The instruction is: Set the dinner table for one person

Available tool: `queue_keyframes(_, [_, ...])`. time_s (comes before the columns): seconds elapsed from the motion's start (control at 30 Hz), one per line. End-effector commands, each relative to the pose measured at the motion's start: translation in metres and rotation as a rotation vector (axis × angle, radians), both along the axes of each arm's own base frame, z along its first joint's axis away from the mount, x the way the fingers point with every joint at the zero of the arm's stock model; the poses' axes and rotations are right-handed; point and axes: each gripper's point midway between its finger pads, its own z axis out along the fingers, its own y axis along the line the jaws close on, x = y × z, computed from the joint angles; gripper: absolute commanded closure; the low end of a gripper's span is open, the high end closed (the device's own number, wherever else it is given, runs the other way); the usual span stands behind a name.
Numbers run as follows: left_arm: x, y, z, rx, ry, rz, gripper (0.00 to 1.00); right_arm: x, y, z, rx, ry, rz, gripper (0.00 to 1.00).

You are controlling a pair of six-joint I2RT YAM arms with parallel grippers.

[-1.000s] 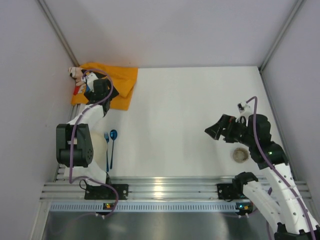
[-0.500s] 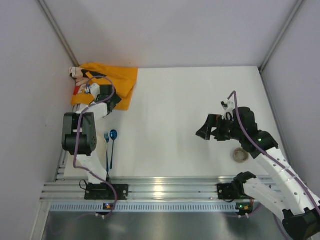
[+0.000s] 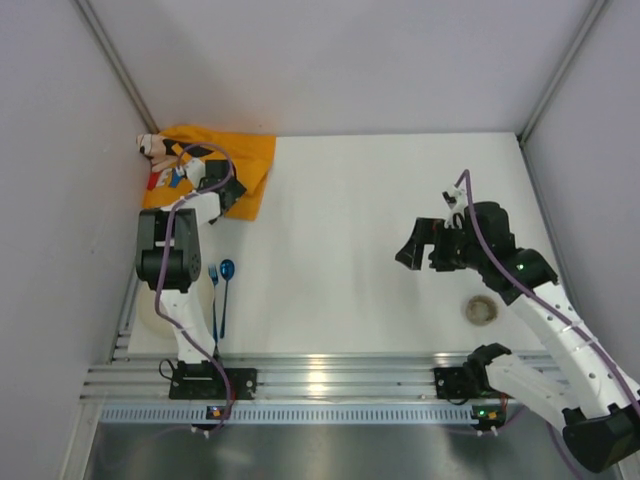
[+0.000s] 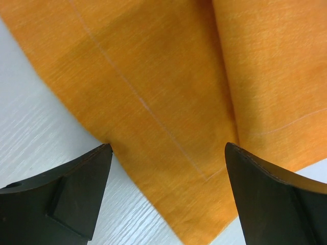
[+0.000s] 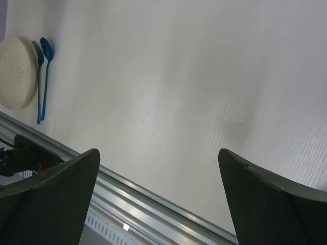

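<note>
- Nearest me, the silver rail (image 3: 320, 375) runs along the front edge of the white table (image 3: 340, 220), with both my arm bases bolted to it.
- Just past the rail on my left lies a cream plate (image 5: 15, 71). From above my left arm hides most of it.
- A blue fork (image 3: 214, 305) lies just right of the plate, and a blue spoon (image 3: 224, 300) just right of the fork. Both have their handles toward the rail.
- On my right, near the front, a small round cup (image 3: 481, 310) stands alone on the table.
- My right hand (image 3: 415, 250) hangs above bare table a little beyond the cup and to its left. Its fingers (image 5: 56, 189) are spread wide with nothing between them.
- The middle of the table beyond that hand is plain white.
- In the far left corner, an orange mat (image 3: 245, 160) lies rumpled and folded on the table.
- My left hand (image 4: 167, 148) is low over the near edge of the mat, fingers wide apart and holding nothing. One finger is over the white table and the other over the cloth. I cannot tell whether they touch it.
- A fold line runs across the mat between those fingers.
</note>
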Motion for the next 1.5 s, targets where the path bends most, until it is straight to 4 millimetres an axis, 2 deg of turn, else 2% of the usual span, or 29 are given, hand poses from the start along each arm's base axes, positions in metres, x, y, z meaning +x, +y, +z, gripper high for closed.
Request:
queue_keyframes(0.0, [0.007, -0.007, -0.014, -0.046, 0.041, -0.014, 0.03, 0.000, -0.007, 0.017, -0.019, -0.056, -0.025, 0.01])
queue_keyframes(0.1, [0.013, -0.009, -0.021, -0.059, 0.054, -0.014, 0.07, -0.001, -0.012, 0.018, -0.021, -0.066, -0.053, 0.00])
queue_keyframes(0.13, [0.016, -0.010, -0.022, -0.065, 0.052, -0.020, 0.13, 0.000, -0.014, 0.019, -0.026, -0.071, -0.063, 0.00])
queue_keyframes(0.17, [0.017, -0.012, -0.029, -0.069, 0.064, -0.029, 0.31, 0.000, -0.015, 0.020, -0.029, -0.074, -0.068, 0.00])
queue_keyframes(0.23, [0.024, -0.019, -0.029, -0.099, 0.056, -0.056, 0.53, 0.002, -0.017, 0.021, -0.036, -0.079, -0.079, 0.00])
queue_keyframes(0.27, [0.027, -0.021, -0.029, -0.107, 0.050, -0.063, 0.74, 0.002, -0.017, 0.021, -0.038, -0.080, -0.081, 0.00])
queue_keyframes(0.4, [0.037, -0.030, -0.026, -0.146, 0.020, -0.100, 1.00, 0.007, -0.017, 0.024, -0.048, -0.083, -0.091, 0.00])
queue_keyframes(0.5, [0.044, -0.037, -0.017, -0.161, -0.014, -0.143, 1.00, 0.010, -0.019, 0.024, -0.060, -0.087, -0.101, 0.00])
queue_keyframes(0.6, [0.063, -0.056, 0.007, -0.198, -0.089, -0.223, 1.00, 0.013, -0.022, 0.023, -0.075, -0.092, -0.111, 0.00])
queue_keyframes(0.67, [0.070, -0.089, 0.014, -0.239, -0.097, -0.308, 1.00, 0.014, -0.024, 0.022, -0.088, -0.095, -0.115, 0.00])
queue_keyframes(0.7, [0.081, -0.103, 0.030, -0.248, -0.130, -0.335, 1.00, 0.014, -0.024, 0.022, -0.090, -0.096, -0.117, 0.00])
queue_keyframes(0.73, [0.083, -0.118, 0.036, -0.254, -0.131, -0.360, 1.00, 0.015, -0.026, 0.022, -0.095, -0.100, -0.124, 0.00])
queue_keyframes(0.77, [0.082, -0.151, 0.035, -0.248, -0.121, -0.423, 1.00, 0.015, -0.026, 0.023, -0.095, -0.103, -0.127, 0.00])
queue_keyframes(0.83, [0.093, -0.187, 0.057, -0.227, -0.176, -0.467, 1.00, 0.016, -0.028, 0.024, -0.096, -0.109, -0.134, 0.00])
queue_keyframes(0.87, [0.093, -0.226, 0.065, -0.232, -0.211, -0.532, 1.00, 0.016, -0.028, 0.023, -0.098, -0.106, -0.136, 0.00])
queue_keyframes(0.93, [0.112, -0.277, 0.086, -0.269, -0.285, -0.609, 1.00, 0.014, -0.028, 0.025, -0.088, -0.111, -0.139, 0.00])
queue_keyframes(0.97, [0.110, -0.318, 0.093, -0.310, -0.298, -0.661, 1.00, 0.014, -0.028, 0.025, -0.088, -0.111, -0.137, 0.00])
queue_keyframes(1.0, [0.124, -0.354, 0.114, -0.365, -0.353, -0.739, 1.00, 0.014, -0.029, 0.026, -0.084, -0.115, -0.142, 0.00])
queue_keyframes(1.03, [0.119, -0.389, 0.131, -0.396, -0.392, -0.795, 0.98, 0.013, -0.028, 0.026, -0.087, -0.113, -0.139, 0.00])
queue_keyframes(1.07, [0.119, -0.408, 0.149, -0.436, -0.445, -0.817, 0.86, 0.014, -0.029, 0.026, -0.087, -0.110, -0.141, 0.00])
queue_keyframes(1.1, [0.123, -0.426, 0.190, -0.465, -0.588, -0.853, 0.03, 0.014, -0.029, 0.026, -0.089, -0.109, -0.142, 0.00])
queue_keyframes(1.17, [0.111, -0.445, 0.226, -0.498, -0.693, -0.869, 0.01, 0.013, -0.029, 0.026, -0.091, -0.094, -0.143, 0.00])
queue_keyframes(1.2, [0.108, -0.445, 0.214, -0.490, -0.678, -0.855, 0.01, 0.013, -0.028, 0.024, -0.094, -0.082, -0.142, 0.00])
queue_keyframes(1.23, [0.101, -0.438, 0.254, -0.482, -0.757, -0.832, 0.01, 0.011, -0.028, 0.023, -0.095, -0.068, -0.142, 0.00])
queue_keyframes(1.27, [0.102, -0.430, 0.255, -0.450, -0.758, -0.808, 0.01, 0.011, -0.028, 0.023, -0.097, -0.063, -0.140, 0.00])
queue_keyframes(1.3, [0.099, -0.426, 0.242, -0.420, -0.723, -0.805, 0.01, 0.011, -0.028, 0.023, -0.097, -0.060, -0.141, 0.00])
queue_keyframes(1.33, [0.092, -0.417, 0.260, -0.390, -0.734, -0.804, 0.01, 0.011, -0.028, 0.022, -0.097, -0.059, -0.140, 0.00])
queue_keyframes(1.43, [0.082, -0.401, 0.235, -0.255, -0.637, -0.832, 0.01, 0.012, -0.029, 0.020, -0.099, -0.056, -0.145, 0.00])
queue_keyframes(1.47, [0.076, -0.395, 0.245, -0.211, -0.640, -0.846, 0.01, 0.012, -0.029, 0.020, -0.100, -0.058, -0.145, 0.00])
